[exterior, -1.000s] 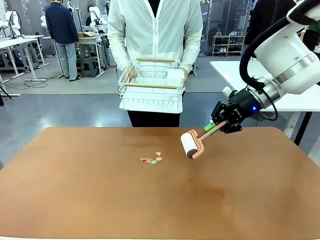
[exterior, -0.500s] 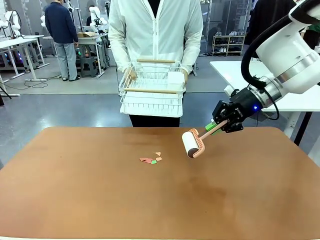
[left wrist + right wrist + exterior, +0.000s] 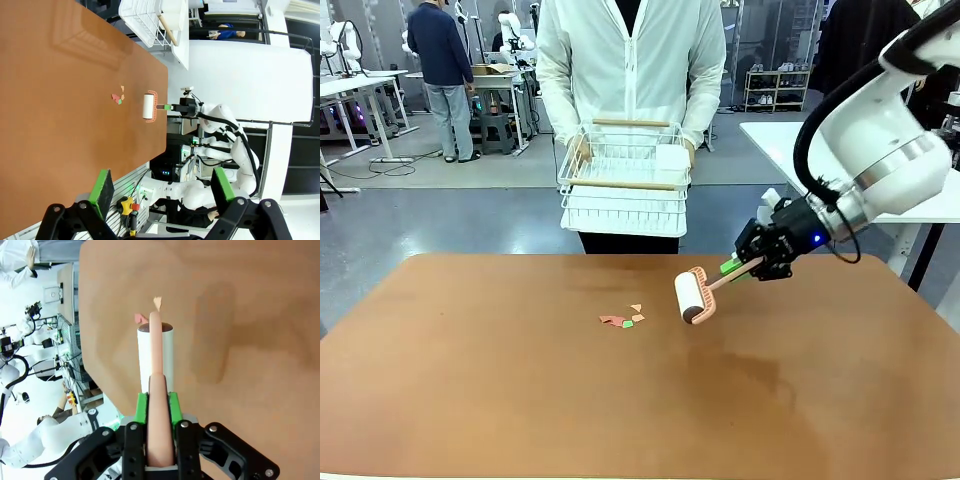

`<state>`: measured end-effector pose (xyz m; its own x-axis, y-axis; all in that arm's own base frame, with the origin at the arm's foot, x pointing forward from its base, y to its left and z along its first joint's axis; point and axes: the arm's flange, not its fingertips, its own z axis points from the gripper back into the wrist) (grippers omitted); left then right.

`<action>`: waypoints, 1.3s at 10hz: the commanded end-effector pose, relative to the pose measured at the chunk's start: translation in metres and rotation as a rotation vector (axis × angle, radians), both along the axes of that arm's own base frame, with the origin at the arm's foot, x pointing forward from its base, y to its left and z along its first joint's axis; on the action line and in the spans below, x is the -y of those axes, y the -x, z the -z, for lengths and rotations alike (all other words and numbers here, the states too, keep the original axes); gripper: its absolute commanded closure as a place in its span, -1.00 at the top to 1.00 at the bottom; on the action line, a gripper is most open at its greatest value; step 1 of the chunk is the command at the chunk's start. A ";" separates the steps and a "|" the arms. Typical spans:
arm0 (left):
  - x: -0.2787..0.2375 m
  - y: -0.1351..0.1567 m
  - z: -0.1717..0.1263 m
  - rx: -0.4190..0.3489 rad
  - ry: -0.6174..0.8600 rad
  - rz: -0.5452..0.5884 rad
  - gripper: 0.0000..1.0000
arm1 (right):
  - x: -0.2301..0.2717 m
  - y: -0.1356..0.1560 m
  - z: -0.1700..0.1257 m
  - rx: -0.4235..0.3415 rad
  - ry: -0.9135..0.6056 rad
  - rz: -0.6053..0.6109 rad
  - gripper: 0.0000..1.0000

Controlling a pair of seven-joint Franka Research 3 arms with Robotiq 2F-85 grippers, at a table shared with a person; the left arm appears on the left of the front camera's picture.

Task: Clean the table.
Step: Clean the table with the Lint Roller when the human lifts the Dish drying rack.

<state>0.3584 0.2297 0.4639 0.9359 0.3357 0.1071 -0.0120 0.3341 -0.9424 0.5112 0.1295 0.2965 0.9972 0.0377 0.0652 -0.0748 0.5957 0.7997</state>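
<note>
Now R gripper (image 3: 738, 267) sits clamped on lint roller (image 3: 688, 298) handle. Roller's just beside paper scraps (image 3: 623, 320) on table (image 3: 500, 400). L gripper (image 3: 163, 184) fingers wide apart.

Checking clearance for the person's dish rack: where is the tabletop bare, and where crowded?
Bare: the left half of the table, from its left edge to the paper scraps, and the whole near strip. Crowded: the far middle, where the lint roller, held in the shut right tool, is just right of the scraps.
</note>
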 end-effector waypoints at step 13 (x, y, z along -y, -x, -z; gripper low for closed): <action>-0.002 0.002 -0.001 0.010 0.010 -0.001 1.00 | -0.054 -0.037 0.087 -0.132 -0.021 0.010 -0.58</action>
<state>0.3584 0.2296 0.4639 0.9359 0.3356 0.1071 -0.0120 0.3342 -0.9424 0.5505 0.1718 0.2320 0.9990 0.0197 -0.0392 0.0230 0.5256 0.8504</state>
